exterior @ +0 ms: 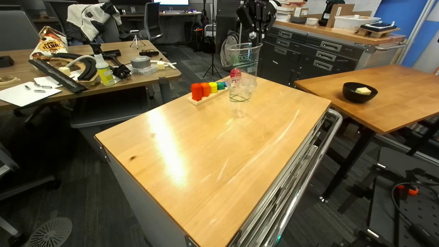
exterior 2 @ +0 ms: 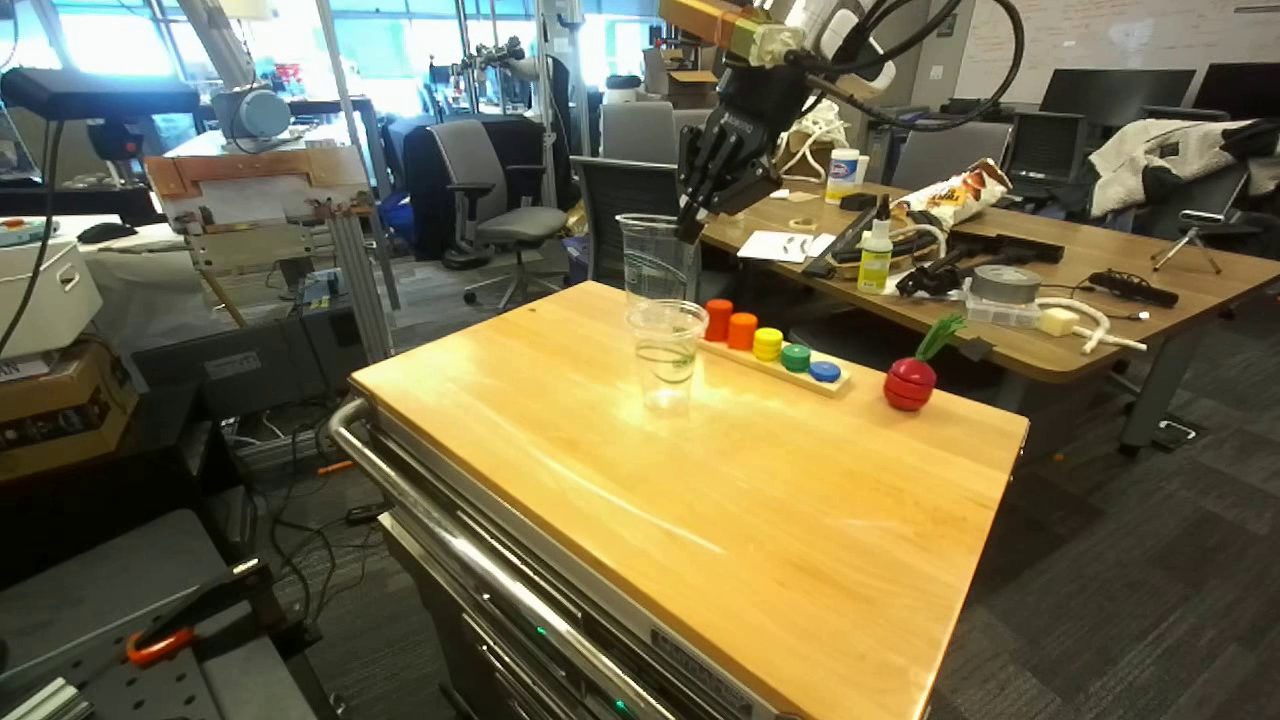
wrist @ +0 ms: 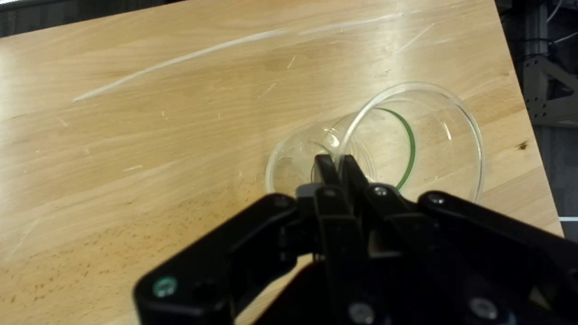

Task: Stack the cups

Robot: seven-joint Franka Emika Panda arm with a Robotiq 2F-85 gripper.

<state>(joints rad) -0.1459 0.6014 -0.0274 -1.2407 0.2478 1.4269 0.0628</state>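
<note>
Right between the tips of the black claw (wrist: 337, 162) is the rim of a clear cup (exterior 2: 650, 258). The claw is pinched tight on that thin edge, so it has hold of the cup. The cup hangs nearly upright, mouth up, and in the wrist view most of it is to the right of the tips. Under the claw, lower than the hanging cup, a second clear cup (exterior 2: 667, 368) stands upright on the wooden table top (exterior 2: 800, 500). In both exterior views, the bottom of the high cup shows right by the mouth of the low one. I cannot tell if they touch. In the wrist view they overlap only partly, with the low one more to the left. I also cannot tell if the low one is just one cup or some cups tucked together. Down below the claw, and off to its right in an exterior view, is a toy of coloured round blocks (exterior 2: 768, 345) on a board (exterior 2: 775, 369). It goes from tall red to orange, yellow, green and low blue. Farther from the claw on that side sits a red toy radish (exterior 2: 909, 384) with a green top.
</note>
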